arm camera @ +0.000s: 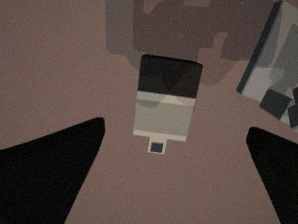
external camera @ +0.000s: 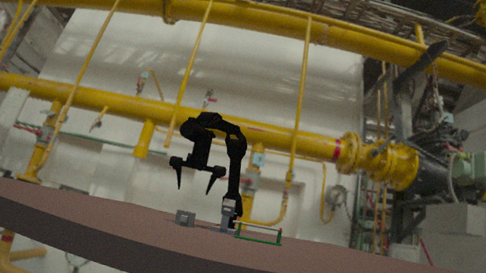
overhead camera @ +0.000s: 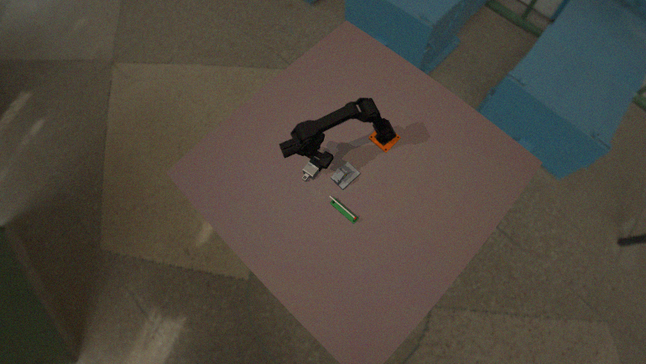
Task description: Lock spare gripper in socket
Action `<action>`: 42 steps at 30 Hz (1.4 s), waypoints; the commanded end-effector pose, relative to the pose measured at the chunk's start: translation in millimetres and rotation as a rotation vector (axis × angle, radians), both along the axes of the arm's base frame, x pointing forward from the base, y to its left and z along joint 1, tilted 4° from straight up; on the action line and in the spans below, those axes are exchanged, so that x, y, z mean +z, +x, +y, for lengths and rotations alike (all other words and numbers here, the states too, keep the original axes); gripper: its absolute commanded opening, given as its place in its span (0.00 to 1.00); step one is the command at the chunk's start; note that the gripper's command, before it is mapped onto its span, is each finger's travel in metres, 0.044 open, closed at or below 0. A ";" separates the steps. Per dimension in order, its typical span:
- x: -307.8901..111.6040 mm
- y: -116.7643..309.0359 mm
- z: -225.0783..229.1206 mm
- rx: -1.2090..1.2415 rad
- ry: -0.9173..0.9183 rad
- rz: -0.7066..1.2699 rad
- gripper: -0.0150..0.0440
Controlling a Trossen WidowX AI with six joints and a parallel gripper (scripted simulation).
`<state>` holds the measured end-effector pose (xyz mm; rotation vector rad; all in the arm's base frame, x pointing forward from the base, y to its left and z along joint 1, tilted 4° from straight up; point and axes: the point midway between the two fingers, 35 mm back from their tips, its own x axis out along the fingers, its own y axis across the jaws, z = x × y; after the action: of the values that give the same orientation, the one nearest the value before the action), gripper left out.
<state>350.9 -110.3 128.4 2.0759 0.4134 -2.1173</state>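
Claw (overhead camera: 309,174) (external camera: 193,192) (arm camera: 176,129) is hovering above spare (overhead camera: 310,169) (external camera: 184,218) (arm camera: 165,116), pointing down, fingers wide apart w/ nothing btwn; spare is lying on surface (overhead camera: 289,235) (external camera: 137,223) (arm camera: 65,65), looking blk & lt. gray.

Here's the pinkish-brown worktop (overhead camera: 384,252) (external camera: 136,227) (arm camera: 50,75), a broad, flat slab with the arm's shadow falling across it, and there's the grey mount (overhead camera: 352,174) (external camera: 225,222) (arm camera: 259,83) standing on its flat base. Just beside the mount sits the blocky spare gripper (overhead camera: 310,169) (external camera: 184,218) (arm camera: 176,129), not touching it! Near the mount, too, we've got the green rack (overhead camera: 343,212) (external camera: 258,240), while the arm's orange base plate (overhead camera: 385,148) rests farther off from it.
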 end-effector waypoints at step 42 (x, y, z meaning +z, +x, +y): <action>21.0 4.8 -2.9 2.948 -0.723 -0.419 1.00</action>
<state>358.1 -115.1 144.5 0.0685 1.0826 0.1471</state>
